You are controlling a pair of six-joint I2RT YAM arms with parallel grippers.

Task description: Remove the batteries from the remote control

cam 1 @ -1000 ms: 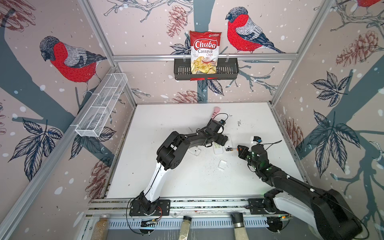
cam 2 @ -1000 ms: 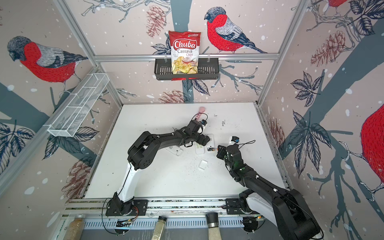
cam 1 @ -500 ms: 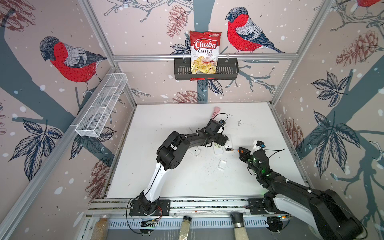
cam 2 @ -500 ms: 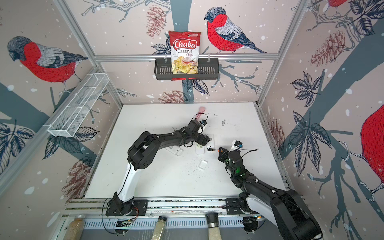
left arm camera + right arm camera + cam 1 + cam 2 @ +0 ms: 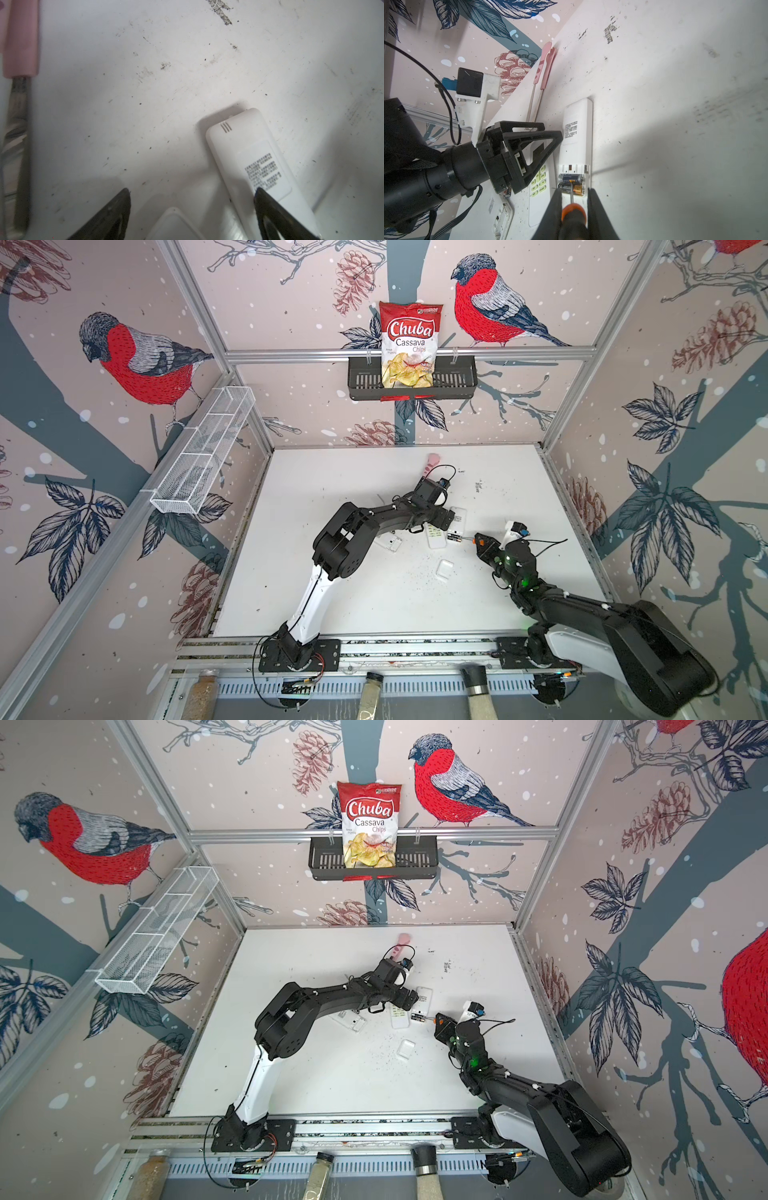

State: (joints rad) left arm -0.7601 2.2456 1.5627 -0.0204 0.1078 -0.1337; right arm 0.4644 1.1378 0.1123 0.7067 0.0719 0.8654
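Observation:
A white remote control [image 5: 576, 133] lies face down with its end compartment open, and two batteries [image 5: 571, 184] sit side by side in it. In both top views they are a dark spot [image 5: 455, 537] [image 5: 417, 1017]. My right gripper [image 5: 574, 192] [image 5: 478, 540] is shut on an orange-and-black screwdriver [image 5: 574, 212], whose tip rests on the batteries. My left gripper [image 5: 192, 191] [image 5: 448, 519] is open; one finger [image 5: 270, 209] lies over the remote's labelled back [image 5: 249, 149], the other on the table. The end of a battery [image 5: 508, 192] shows under the left gripper's base.
A second remote [image 5: 542, 187] lies face up between the left gripper's fingers. A third one [image 5: 388, 543] lies face down under the left arm. A loose white cover [image 5: 444, 570] lies nearer the front. Pink-handled utensils [image 5: 545, 62] lie near the back wall.
My right wrist has turned slightly, while the screwdriver tip stays at the compartment. The left arm has not moved.

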